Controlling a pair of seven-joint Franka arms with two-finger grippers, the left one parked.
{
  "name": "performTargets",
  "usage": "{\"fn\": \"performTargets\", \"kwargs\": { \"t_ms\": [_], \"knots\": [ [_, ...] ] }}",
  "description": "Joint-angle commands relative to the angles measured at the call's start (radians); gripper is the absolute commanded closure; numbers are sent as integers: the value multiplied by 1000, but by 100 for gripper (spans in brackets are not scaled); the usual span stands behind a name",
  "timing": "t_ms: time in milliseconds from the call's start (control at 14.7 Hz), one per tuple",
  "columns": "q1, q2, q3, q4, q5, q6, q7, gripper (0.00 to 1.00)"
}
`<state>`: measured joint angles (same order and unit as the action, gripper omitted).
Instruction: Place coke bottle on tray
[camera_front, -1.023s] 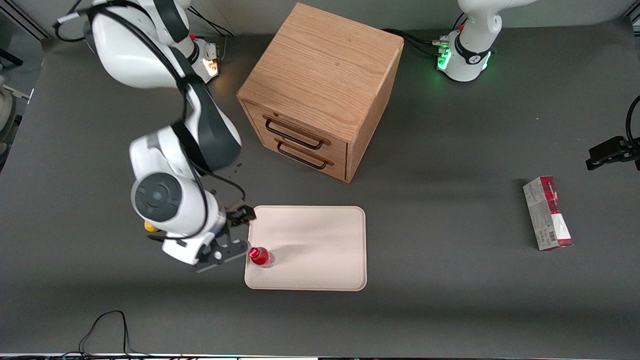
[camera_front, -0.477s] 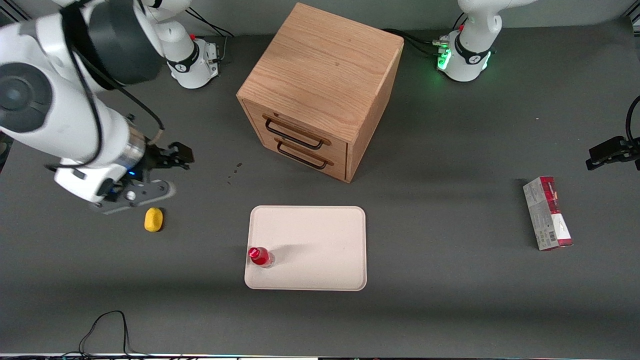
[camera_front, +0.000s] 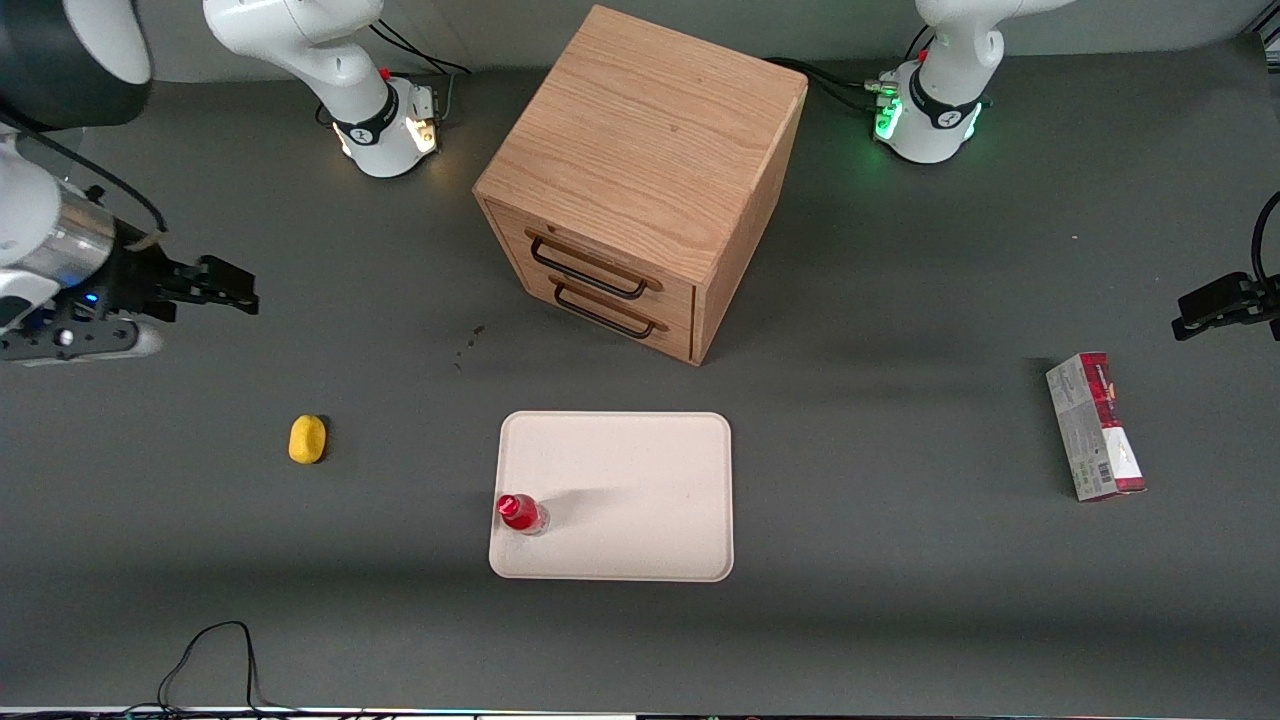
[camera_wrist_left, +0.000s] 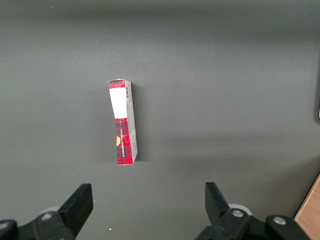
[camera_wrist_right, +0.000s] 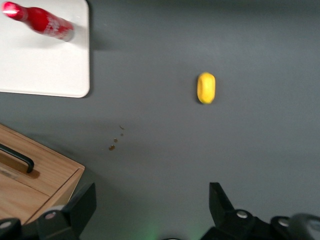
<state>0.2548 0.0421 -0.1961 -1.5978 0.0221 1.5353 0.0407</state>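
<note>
**Coke bottle standing at the tray's edge; my gripper apart and empty**

My gripper (camera_front: 225, 288) hangs above the counter (camera_front: 900, 620) at the working arm's end, well apart from the tray (camera_front: 640, 470). Its fingers (camera_wrist_right: 82, 205) are spread wide with nothing between them. The coke bottle (camera_front: 521, 513) stands upright on the tray, just inside the rim at the corner nearest the front camera on my side; in my wrist view the bottle (camera_wrist_right: 42, 22) shows close to the tray's rounded edge (camera_wrist_right: 86, 60). The remaining tray surface is bare. A small yellow object (camera_front: 308, 439) lies on the counter between my gripper and the tray, near neither edge. The wooden drawer cabinet (camera_front: 640, 170) sits farther from the front camera than the tray, its two handled drawers facing the tray, with a band of open counter between them. A red-and-white carton (camera_front: 1094, 425) lies toward the parked arm's end, well apart from the tray. Open counter surrounds the tray on all four sides.
</note>
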Motion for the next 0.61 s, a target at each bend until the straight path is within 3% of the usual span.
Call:
{"fn": "performTargets", "kwargs": {
  "t_ms": [0,341,545],
  "knots": [
    [-35,-105,10,-138,10,83,-5,0],
    [-97,-110,1,-116,-2,72,-93,0],
    [-115,-94,6,-68,-42,63,-85,0]
  ]
}}
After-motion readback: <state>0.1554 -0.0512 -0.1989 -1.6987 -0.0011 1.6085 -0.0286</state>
